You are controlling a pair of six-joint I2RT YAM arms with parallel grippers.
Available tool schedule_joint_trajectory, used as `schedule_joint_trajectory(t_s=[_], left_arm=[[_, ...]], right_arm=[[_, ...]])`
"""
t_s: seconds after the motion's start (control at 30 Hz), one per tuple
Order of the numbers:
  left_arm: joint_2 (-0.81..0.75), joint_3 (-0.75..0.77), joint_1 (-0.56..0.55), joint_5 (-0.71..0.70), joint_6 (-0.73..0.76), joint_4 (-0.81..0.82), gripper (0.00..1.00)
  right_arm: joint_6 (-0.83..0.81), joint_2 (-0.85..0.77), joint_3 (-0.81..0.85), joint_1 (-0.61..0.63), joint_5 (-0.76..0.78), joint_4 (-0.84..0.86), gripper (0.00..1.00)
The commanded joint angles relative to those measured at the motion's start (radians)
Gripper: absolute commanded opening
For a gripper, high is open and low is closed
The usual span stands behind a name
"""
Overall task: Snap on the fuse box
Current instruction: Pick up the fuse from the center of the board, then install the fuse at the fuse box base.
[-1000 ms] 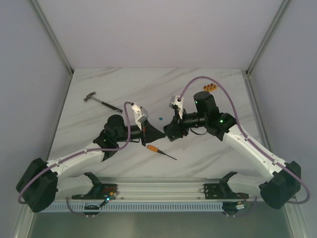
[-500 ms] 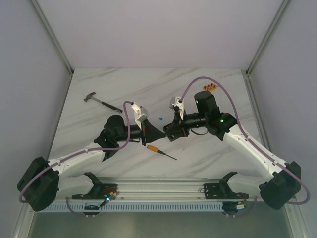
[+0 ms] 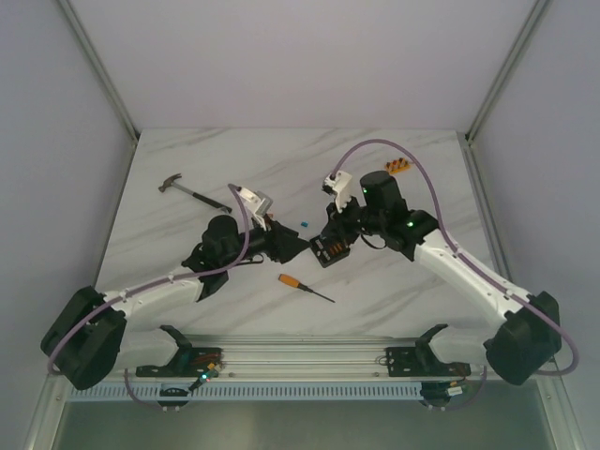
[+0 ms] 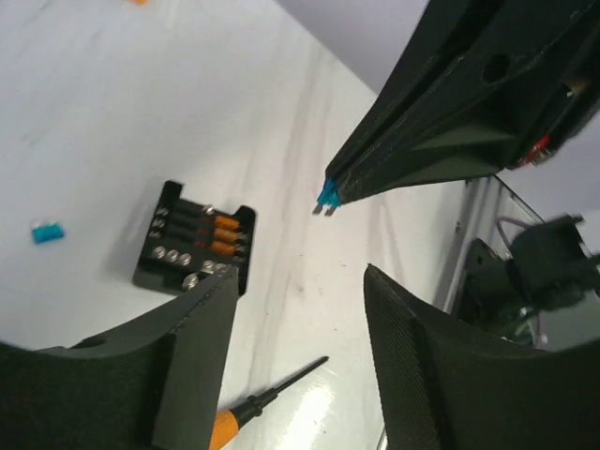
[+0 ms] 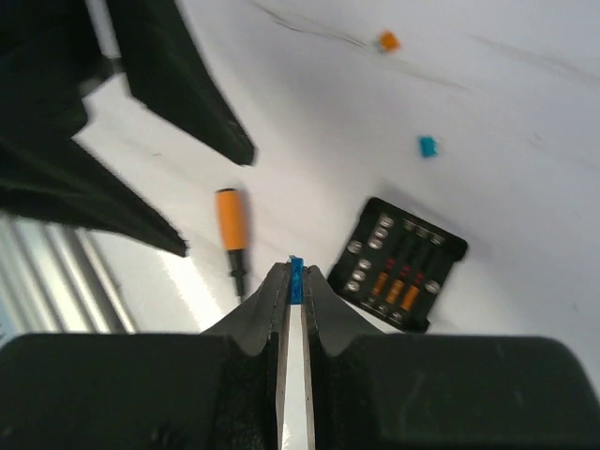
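The fuse box [image 3: 327,252] is a small black square box lying flat on the marble table, with orange fuses in its top face; it also shows in the left wrist view [image 4: 194,242] and the right wrist view [image 5: 403,264]. My right gripper [image 5: 296,281] is shut on a tiny blue fuse [image 5: 296,268], held above the table beside the box. From the left wrist that blue fuse [image 4: 327,195] shows at the right gripper's tip. My left gripper [image 4: 300,309] is open and empty, just left of the box in the top view [image 3: 296,246].
An orange-handled screwdriver [image 3: 302,285] lies near the box. A loose blue fuse [image 3: 306,224] lies behind it and a loose orange fuse [image 5: 388,40] farther off. A hammer [image 3: 192,192] lies at the back left, a small orange block [image 3: 400,167] at the back right.
My left gripper has opened and drawn back left from where the two tips met. My right gripper has closed on the blue fuse and drawn back off the fuse box.
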Motion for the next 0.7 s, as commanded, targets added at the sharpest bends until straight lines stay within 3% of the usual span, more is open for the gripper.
schedule_joint_trajectory(t_s=[0.0, 0.1, 0.3, 0.67], left_arm=[[0.057, -0.006, 0.005, -0.199, -0.105, -0.047, 0.67], [0.123, 0.022, 0.011, -0.258, -0.169, -0.099, 0.7], [0.274, 0.087, 0.013, -0.287, -0.301, -0.138, 0.71], [0.475, 0.186, 0.024, -0.255, -0.431, -0.165, 0.64]], right_arm=[[0.115, 0.059, -0.005, 0.027, 0.302, 0.04, 0.0], [0.154, 0.096, -0.031, 0.062, 0.445, 0.082, 0.0], [0.206, 0.185, -0.073, 0.107, 0.584, 0.179, 0.0], [0.208, 0.358, -0.068, 0.119, 0.658, 0.27, 0.0]])
